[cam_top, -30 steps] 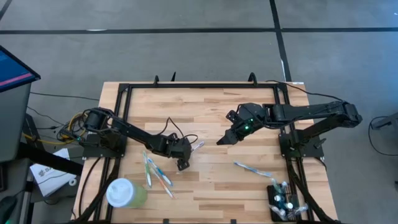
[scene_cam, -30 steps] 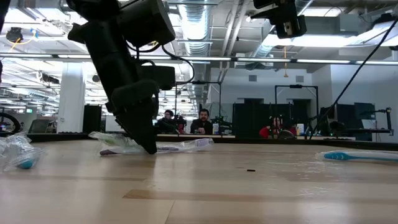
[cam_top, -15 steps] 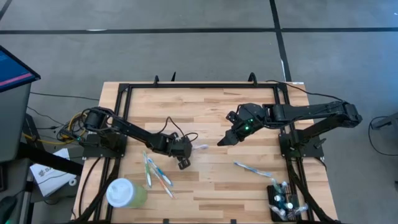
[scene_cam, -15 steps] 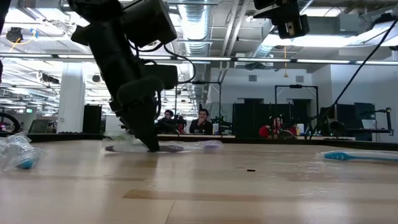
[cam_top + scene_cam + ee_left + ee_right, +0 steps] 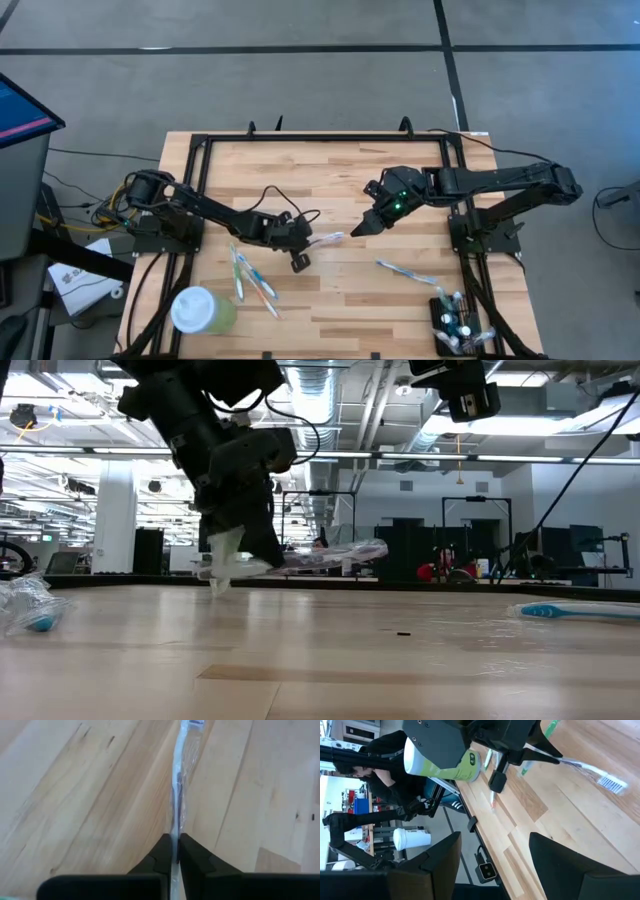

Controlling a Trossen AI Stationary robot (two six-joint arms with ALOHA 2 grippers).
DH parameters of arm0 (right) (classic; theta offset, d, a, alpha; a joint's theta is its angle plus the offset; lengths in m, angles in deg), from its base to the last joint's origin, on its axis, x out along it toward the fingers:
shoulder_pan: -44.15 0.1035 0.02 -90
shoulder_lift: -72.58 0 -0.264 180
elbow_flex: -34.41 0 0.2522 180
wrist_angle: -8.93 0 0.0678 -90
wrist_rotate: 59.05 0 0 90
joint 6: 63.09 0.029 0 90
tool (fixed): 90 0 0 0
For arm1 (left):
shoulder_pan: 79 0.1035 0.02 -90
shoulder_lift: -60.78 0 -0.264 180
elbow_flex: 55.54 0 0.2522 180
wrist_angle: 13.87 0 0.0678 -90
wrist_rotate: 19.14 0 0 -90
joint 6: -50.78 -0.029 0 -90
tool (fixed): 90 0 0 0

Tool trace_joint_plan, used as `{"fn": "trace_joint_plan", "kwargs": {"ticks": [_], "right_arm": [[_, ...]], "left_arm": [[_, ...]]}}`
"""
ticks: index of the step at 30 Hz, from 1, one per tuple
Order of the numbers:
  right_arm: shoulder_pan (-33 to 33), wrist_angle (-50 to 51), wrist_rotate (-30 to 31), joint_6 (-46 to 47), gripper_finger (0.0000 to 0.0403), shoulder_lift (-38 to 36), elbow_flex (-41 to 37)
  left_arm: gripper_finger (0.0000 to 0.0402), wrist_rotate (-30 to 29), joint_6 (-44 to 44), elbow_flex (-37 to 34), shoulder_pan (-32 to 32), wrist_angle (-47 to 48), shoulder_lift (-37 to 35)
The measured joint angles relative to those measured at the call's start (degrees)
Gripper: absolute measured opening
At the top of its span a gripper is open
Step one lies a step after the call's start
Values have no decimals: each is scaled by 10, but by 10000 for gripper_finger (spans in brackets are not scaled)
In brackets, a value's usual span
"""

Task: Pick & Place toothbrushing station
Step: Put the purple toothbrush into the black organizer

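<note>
My left gripper (image 5: 300, 247) (image 5: 238, 560) is shut on a toothbrush in a clear wrapper (image 5: 325, 240) (image 5: 330, 555) (image 5: 179, 775), above the middle of the table. My right gripper (image 5: 358, 230) (image 5: 495, 862) hovers open just right of the brush's head end and touches nothing. The toothbrushing station (image 5: 455, 325), a small black holder with brushes standing in it, sits at the table's near right corner. My left gripper pinches the wrapped toothbrush at its handle end (image 5: 175, 842) between its two fingers. The fingers slant down from the table's left and lie along the brush, which sticks out ahead of them. The brush hangs about level, clear of the table; a loose wrapper end (image 5: 222, 575) droops below.
A pale green cup with a white lid (image 5: 200, 310) stands near the front left. Several wrapped toothbrushes (image 5: 252, 278) lie beside it, and one more (image 5: 405, 270) lies right of centre. A black frame (image 5: 320, 140) runs along the table's edges.
My left gripper has risen and tipped up with the wrapped toothbrush. The brush, which lay on the table a second ago, now hangs clear of it, and its head end has shifted toward the table's right edge.
</note>
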Motion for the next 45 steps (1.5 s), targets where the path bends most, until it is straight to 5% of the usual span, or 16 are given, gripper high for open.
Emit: {"fn": "trace_joint_plan", "kwargs": {"ticks": [17, 29, 45], "right_arm": [[0, 2, -2, -5, 226, 0, 0], [1, 4, -9, -4, 226, 0, 0], [0, 7, -10, -4, 226, 0, 0]], "left_arm": [[8, 15, 11, -15, 3, -36, 15], [7, 105, 134, -117, 47, -233, 15], [6, 194, 212, -125, 91, -356, 15]]}}
